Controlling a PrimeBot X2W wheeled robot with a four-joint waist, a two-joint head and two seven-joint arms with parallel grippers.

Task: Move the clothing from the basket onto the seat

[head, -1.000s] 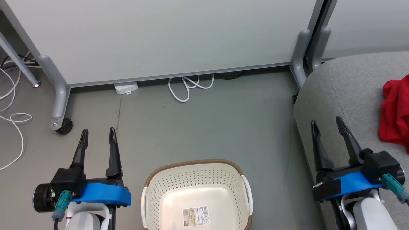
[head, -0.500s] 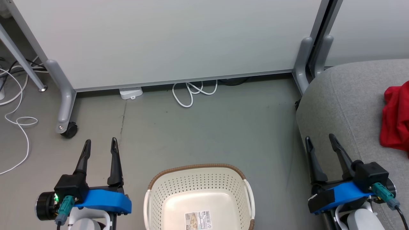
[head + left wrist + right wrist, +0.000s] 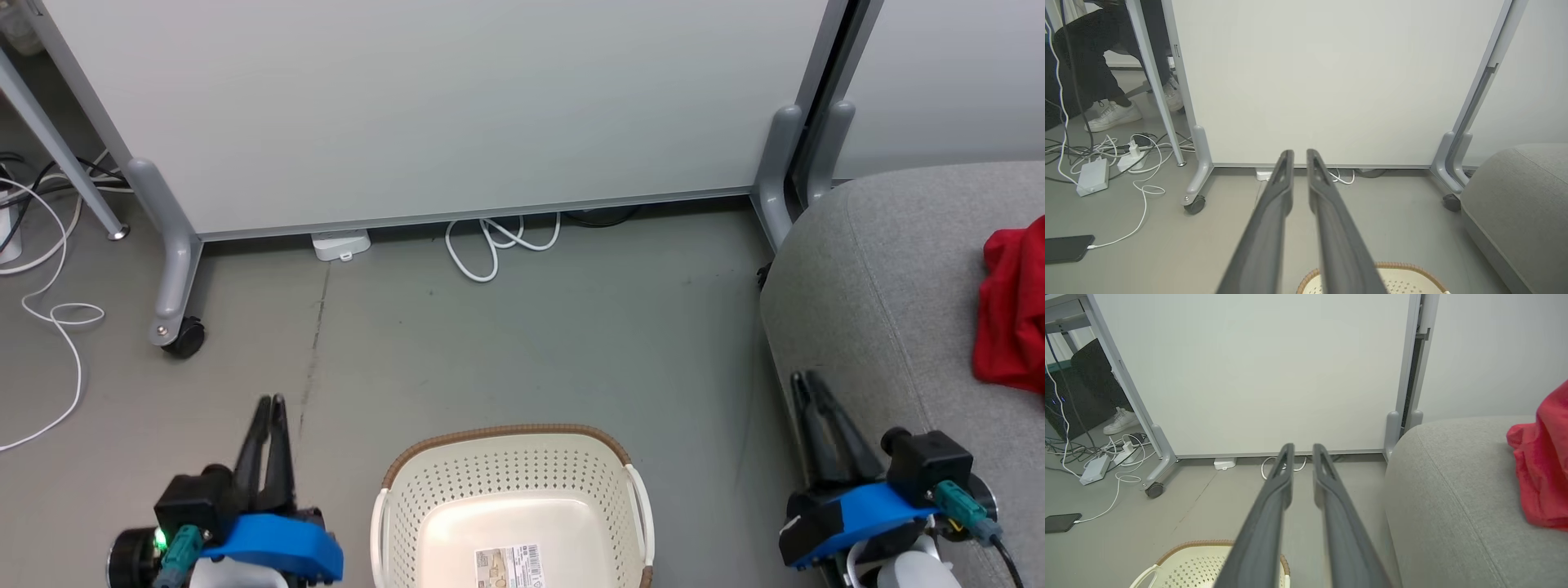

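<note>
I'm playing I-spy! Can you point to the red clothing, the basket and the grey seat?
red clothing (image 3: 1012, 310), head view, on the bunched fabric.
basket (image 3: 506, 428), head view, on its brown braided rim.
grey seat (image 3: 865, 310), head view, on bare grey cushion top.

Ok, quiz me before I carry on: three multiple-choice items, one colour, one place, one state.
1. The oval cream perforated plastic basket's braided rim is: A brown, B blue, C black.
2. The bright red fabric clothing lies: A in the basket, B on the large grey upholstered seat, C over the basket's rim.
3. The left gripper and right gripper are: A wide open, B shut and empty, C shut on clothing.
1 A: the rim shows brown. 2 B: the red heap rests on the grey cushion. 3 B: each pair of fingers stands close together, nothing between.
</note>
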